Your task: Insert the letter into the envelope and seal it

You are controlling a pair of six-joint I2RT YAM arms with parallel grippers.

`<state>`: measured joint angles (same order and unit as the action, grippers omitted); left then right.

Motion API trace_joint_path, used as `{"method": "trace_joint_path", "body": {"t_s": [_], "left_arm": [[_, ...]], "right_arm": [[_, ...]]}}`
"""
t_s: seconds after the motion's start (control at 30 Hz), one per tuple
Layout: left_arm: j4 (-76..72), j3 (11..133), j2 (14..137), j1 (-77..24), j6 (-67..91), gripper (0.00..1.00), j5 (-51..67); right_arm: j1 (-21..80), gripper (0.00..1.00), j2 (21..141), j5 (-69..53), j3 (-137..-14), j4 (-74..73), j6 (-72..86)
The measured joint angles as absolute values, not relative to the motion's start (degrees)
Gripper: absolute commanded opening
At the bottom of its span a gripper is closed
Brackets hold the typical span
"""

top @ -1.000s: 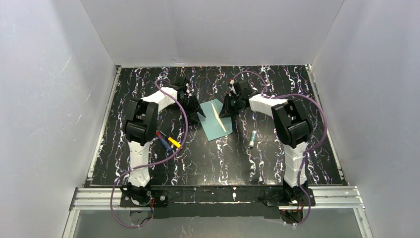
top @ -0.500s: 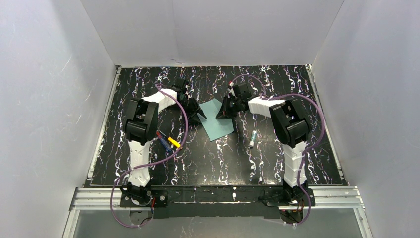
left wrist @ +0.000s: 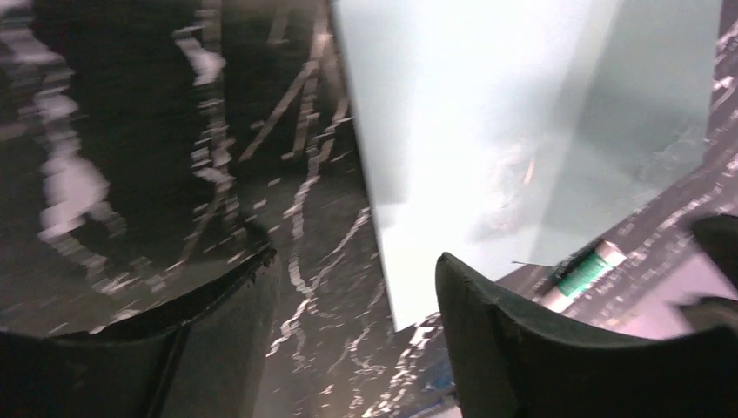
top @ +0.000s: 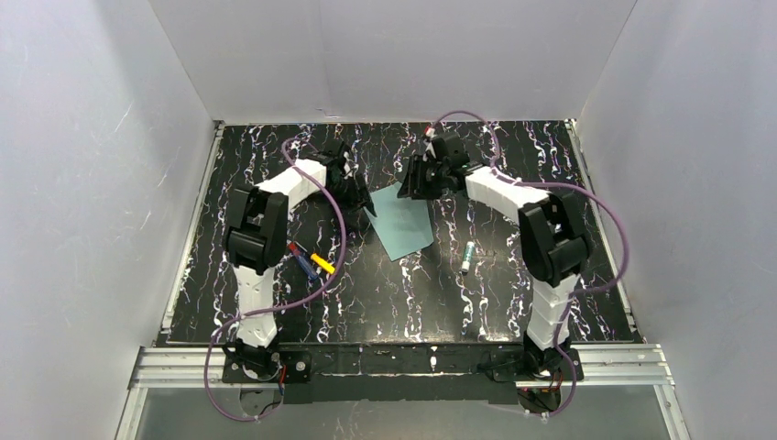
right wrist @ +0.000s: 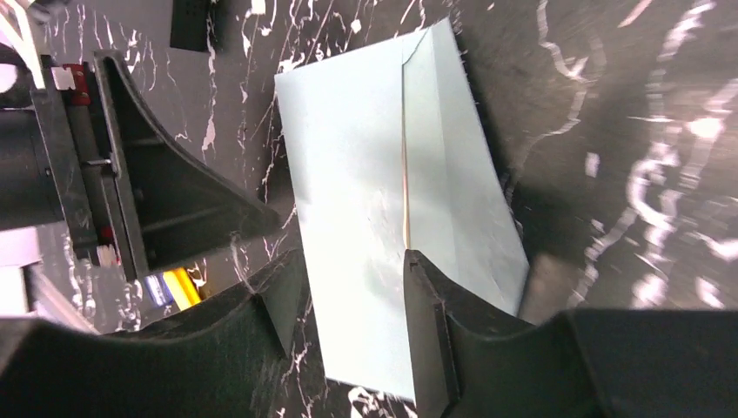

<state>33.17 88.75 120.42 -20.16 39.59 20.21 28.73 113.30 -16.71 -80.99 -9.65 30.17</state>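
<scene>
The teal envelope (top: 401,220) lies flat on the black marbled table, its flap folded down. It also shows in the left wrist view (left wrist: 487,131) and the right wrist view (right wrist: 374,200). The letter is hidden; only a thin tan line (right wrist: 405,187) shows along the flap's edge. My left gripper (top: 364,198) is open and empty at the envelope's left edge, its jaws wide apart in the left wrist view (left wrist: 352,292). My right gripper (top: 414,180) is open and empty over the envelope's far end, its jaws apart above the paper in the right wrist view (right wrist: 348,292).
A glue stick (top: 468,258) with a green band lies right of the envelope and shows in the left wrist view (left wrist: 581,268). Red, blue and yellow pens (top: 309,260) lie by the left arm. White walls enclose the table on three sides.
The cream strip seen on the envelope a second ago is now covered by the closed flap. My right gripper has moved back toward the far end of the envelope.
</scene>
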Motion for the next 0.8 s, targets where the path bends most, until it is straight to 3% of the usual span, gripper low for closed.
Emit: {"method": "trace_joint_path", "body": {"t_s": [0.13, 0.23, 0.37, 0.6, 0.8], "left_arm": [[36.16, 86.24, 114.15, -19.03, 34.52, 0.97, 12.19], [38.28, 84.27, 106.28, -18.26, 31.38, 0.98, 6.02], [39.4, 82.15, 94.67, -17.78, 28.08, 0.98, -1.69], [40.51, 78.26, 84.05, -14.06, 27.11, 0.98, -5.58], [39.51, 70.24, 79.79, -12.12, 27.49, 0.98, -3.49]], "right_arm": [[28.77, 0.7, 104.75, -6.68, -80.82, -16.1, 27.77], [28.53, 0.8, 97.14, 4.51, -79.5, -23.07, 27.31], [27.81, 0.83, 89.58, 15.16, -73.63, -31.9, 28.01], [27.14, 0.65, 89.65, 15.62, -60.1, -39.79, 32.18], [27.11, 0.54, 90.48, 12.49, -57.69, -38.59, 34.04]]}}
